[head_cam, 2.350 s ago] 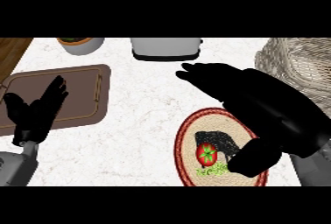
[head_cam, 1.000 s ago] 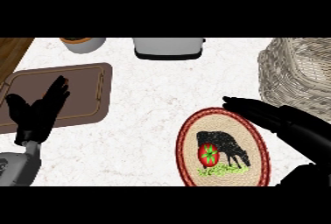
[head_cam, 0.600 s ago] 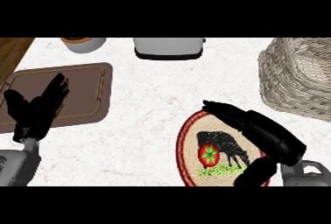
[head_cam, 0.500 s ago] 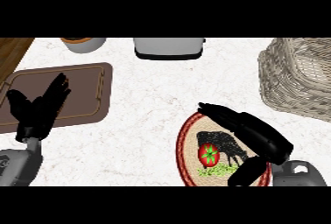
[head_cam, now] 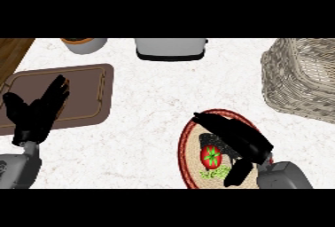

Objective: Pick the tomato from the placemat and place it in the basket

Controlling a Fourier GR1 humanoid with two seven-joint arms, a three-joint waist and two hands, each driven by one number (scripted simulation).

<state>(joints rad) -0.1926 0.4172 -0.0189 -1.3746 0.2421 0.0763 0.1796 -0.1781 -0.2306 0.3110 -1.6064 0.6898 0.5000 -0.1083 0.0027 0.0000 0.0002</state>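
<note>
I'm reaching for the grasp: my right hand (head_cam: 239,139) is hovering over the placemat (head_cam: 189,150), fingers straight, thumb spread, nothing held. The tomato (head_cam: 211,156) is sitting on the placemat, just beside my palm. Next I'd be curling around it, then lifting toward the basket (head_cam: 302,80). My left hand (head_cam: 36,111) is resting open at left.

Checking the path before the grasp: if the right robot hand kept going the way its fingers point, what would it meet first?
The right robot hand points up-left across the placemat. Beyond the rim lies only bare counter, then probably the toaster; height is unclear.
</note>
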